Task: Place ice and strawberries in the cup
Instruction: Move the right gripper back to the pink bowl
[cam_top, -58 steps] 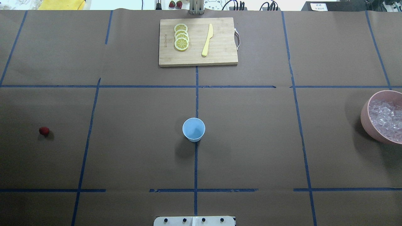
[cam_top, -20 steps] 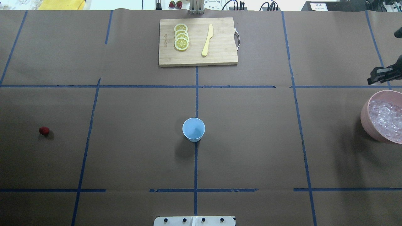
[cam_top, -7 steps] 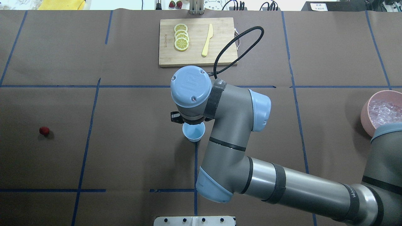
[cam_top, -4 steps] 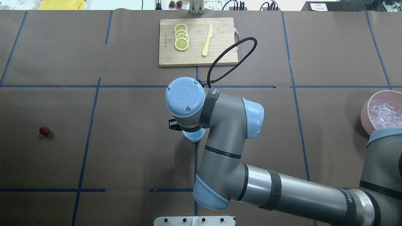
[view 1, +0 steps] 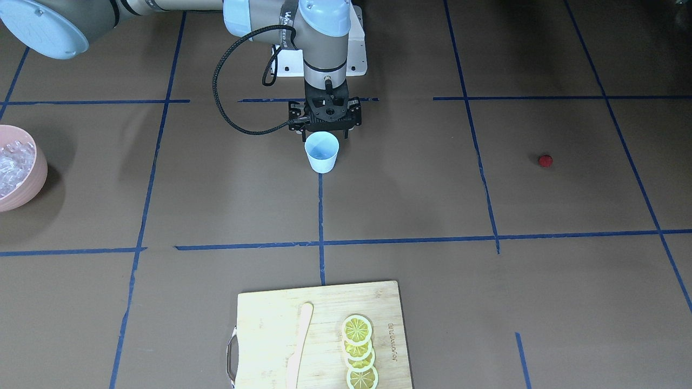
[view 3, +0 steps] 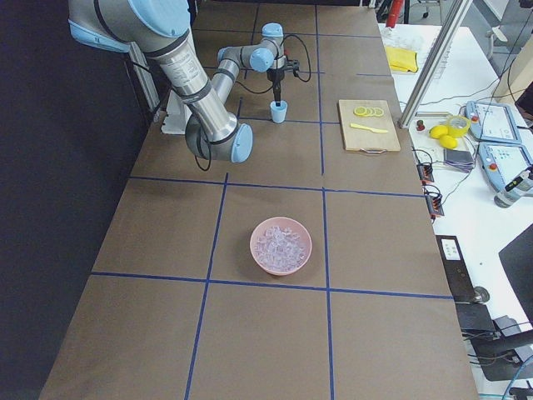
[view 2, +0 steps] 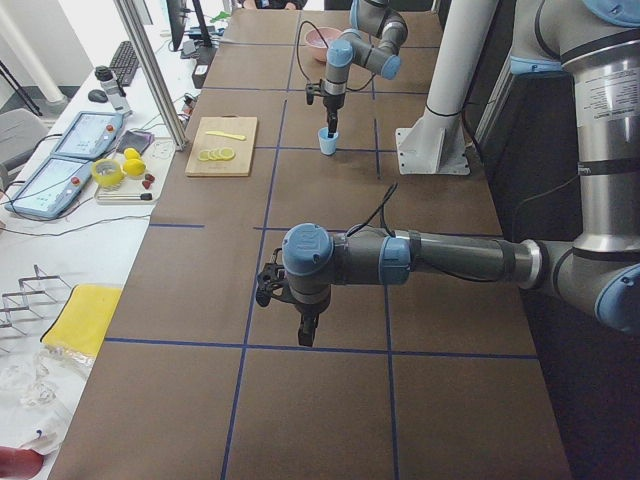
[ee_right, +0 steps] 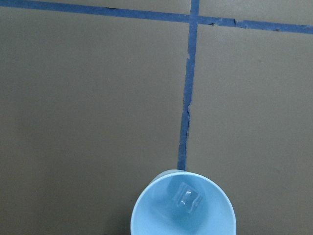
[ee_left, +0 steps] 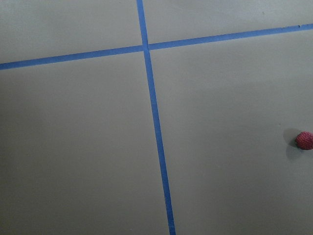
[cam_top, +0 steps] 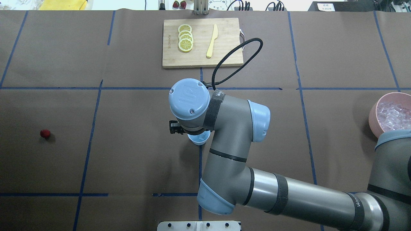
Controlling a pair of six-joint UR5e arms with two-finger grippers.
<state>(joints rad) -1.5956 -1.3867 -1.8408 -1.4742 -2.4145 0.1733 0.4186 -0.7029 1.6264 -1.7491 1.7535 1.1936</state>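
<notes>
The pale blue cup (view 1: 321, 153) stands at the table's middle and is half hidden under my right wrist in the overhead view (cam_top: 199, 140). One clear ice cube (ee_right: 187, 198) lies inside the cup (ee_right: 146, 215). My right gripper (view 1: 325, 128) hangs straight above the cup's robot-side rim, open and empty. More ice (cam_top: 390, 112) fills the pink bowl (cam_top: 372, 112) at the right edge. The red strawberry (cam_top: 45, 133) lies alone on the left, also in the left wrist view (ee_left: 304, 140). My left gripper (view 2: 305, 328) points down above the table; I cannot tell whether it is open.
A wooden cutting board (cam_top: 224, 54) with lemon slices (cam_top: 185, 38) and a yellow knife (cam_top: 212, 41) lies at the far middle. My right arm's forearm (cam_top: 289, 195) spans the near right of the table. Blue tape lines cross the brown cover.
My right arm came in from the bowl side and stopped over the cup. In the last half second it barely moved; a black gripper part juts out slightly further left.
</notes>
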